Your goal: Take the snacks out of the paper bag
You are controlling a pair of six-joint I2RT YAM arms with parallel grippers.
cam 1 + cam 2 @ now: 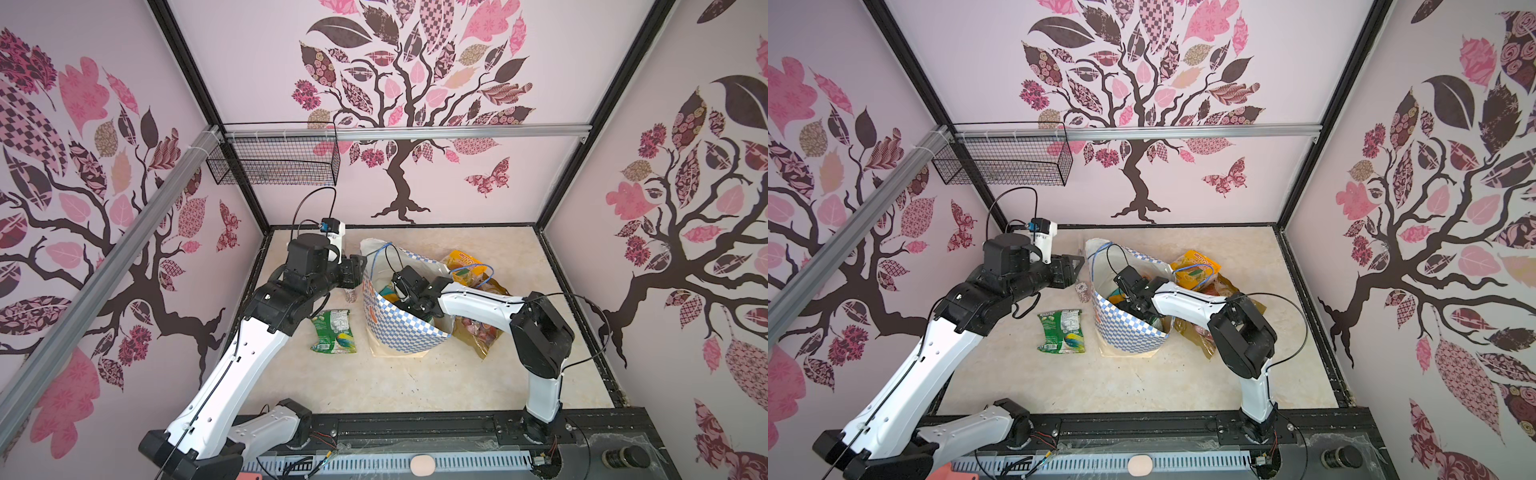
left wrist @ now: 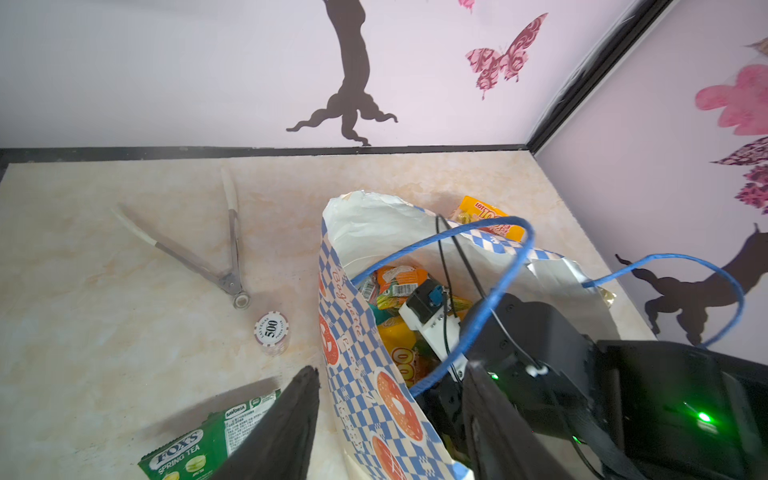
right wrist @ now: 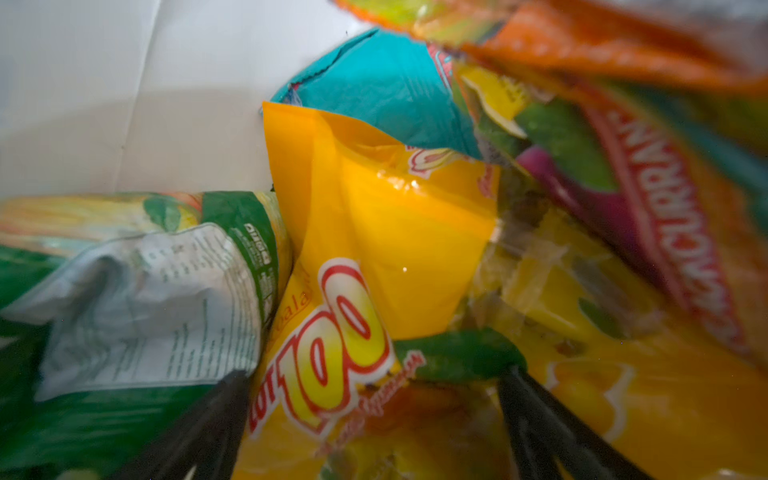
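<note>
The blue-and-white checked paper bag (image 1: pixel 399 332) (image 1: pixel 1125 334) (image 2: pixel 365 374) stands upright mid-table. My left gripper (image 1: pixel 355 270) (image 1: pixel 1073 268) (image 2: pixel 390 368) is open at the bag's left rim. Both fingers are outside the wall. My right gripper (image 1: pixel 405 305) (image 3: pixel 376 374) reaches down into the bag, open, with its fingers on either side of a yellow packet (image 3: pixel 395 232). Teal (image 3: pixel 382 87), green (image 3: pixel 124 291) and orange (image 3: pixel 623 54) snacks lie round it. Outside lie a green packet (image 1: pixel 334 332) (image 2: pixel 195 449), a yellow-orange one (image 1: pixel 465 262) and a gold-red one (image 1: pixel 478 332).
Metal tongs (image 2: pixel 224 257) lie open on the table behind and to the left of the bag. A small stack of poker chips (image 2: pixel 271 332) (image 1: pixel 350 295) stands just left of it. A black wire basket (image 1: pixel 274 162) hangs on the back rail. Blue cord handles (image 2: pixel 490 291) loop over my right arm.
</note>
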